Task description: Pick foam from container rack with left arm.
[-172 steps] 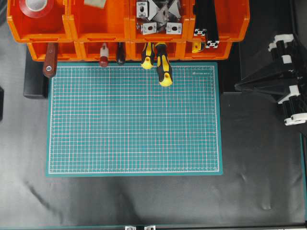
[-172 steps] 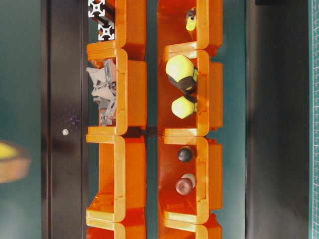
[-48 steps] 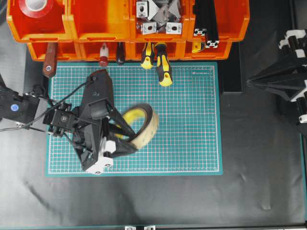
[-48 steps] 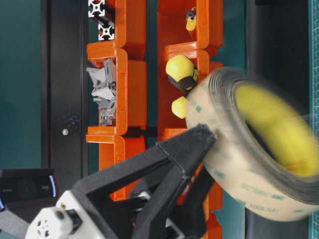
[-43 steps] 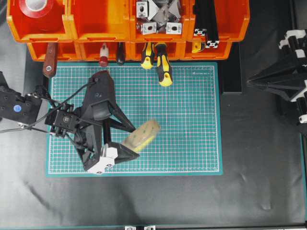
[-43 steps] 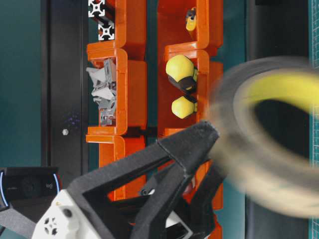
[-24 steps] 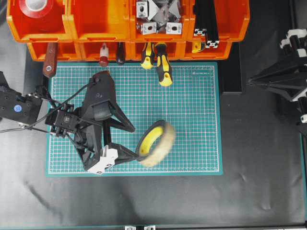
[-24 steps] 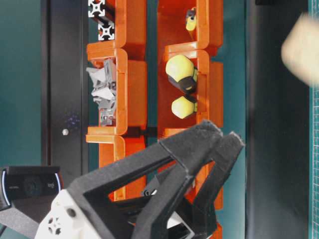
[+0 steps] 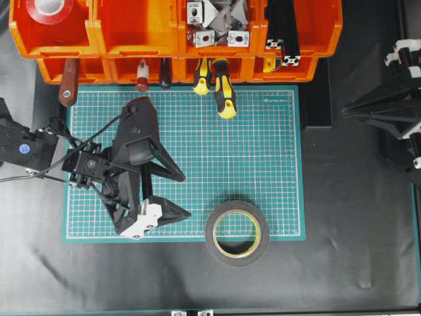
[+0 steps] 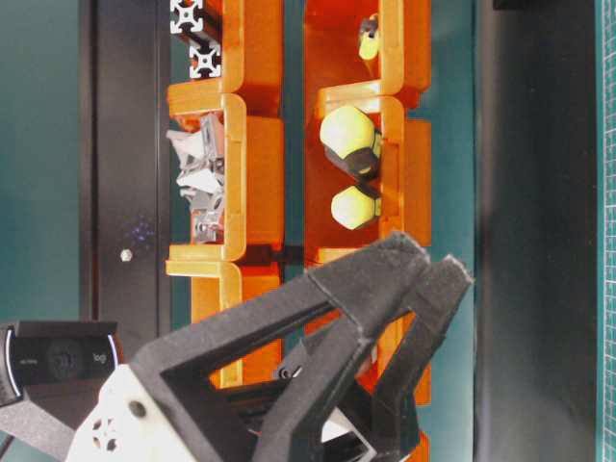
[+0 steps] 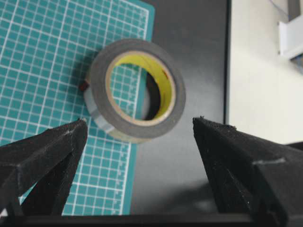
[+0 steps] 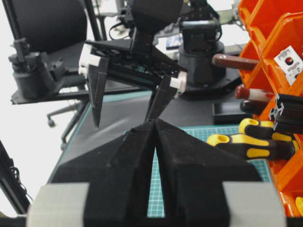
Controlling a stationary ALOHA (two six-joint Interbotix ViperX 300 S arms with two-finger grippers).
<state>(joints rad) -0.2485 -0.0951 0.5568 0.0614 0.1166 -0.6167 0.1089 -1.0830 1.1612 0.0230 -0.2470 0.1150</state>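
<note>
The foam [image 9: 214, 245], a black ring with a yellow core, lies flat across the green mat's front edge, touched by neither gripper. My left gripper [image 9: 187, 196] is open and empty just left of it, jaws spread wide. In the left wrist view the foam [image 11: 97, 87] lies ahead of the open gripper [image 11: 139, 119]. The orange container rack [image 9: 135, 33] runs along the back; it also shows in the table-level view [image 10: 250, 173], where the foam is out of view. My right gripper [image 9: 345, 113] is shut and empty at the right edge, also seen in the right wrist view [image 12: 155, 122].
A red tape roll [image 9: 49, 10] sits in the rack's far-left bin. Metal brackets [image 9: 217, 20] and black extrusions [image 9: 283, 33] fill other bins. Yellow-black screwdrivers [image 9: 223, 92] and wooden-handled tools [image 9: 68, 89] stick out over the green mat [image 9: 263, 164].
The foam left my left gripper, rolled right and toward the front, and now lies flat on the mat's front edge. The left jaws opened. The right arm barely moved.
</note>
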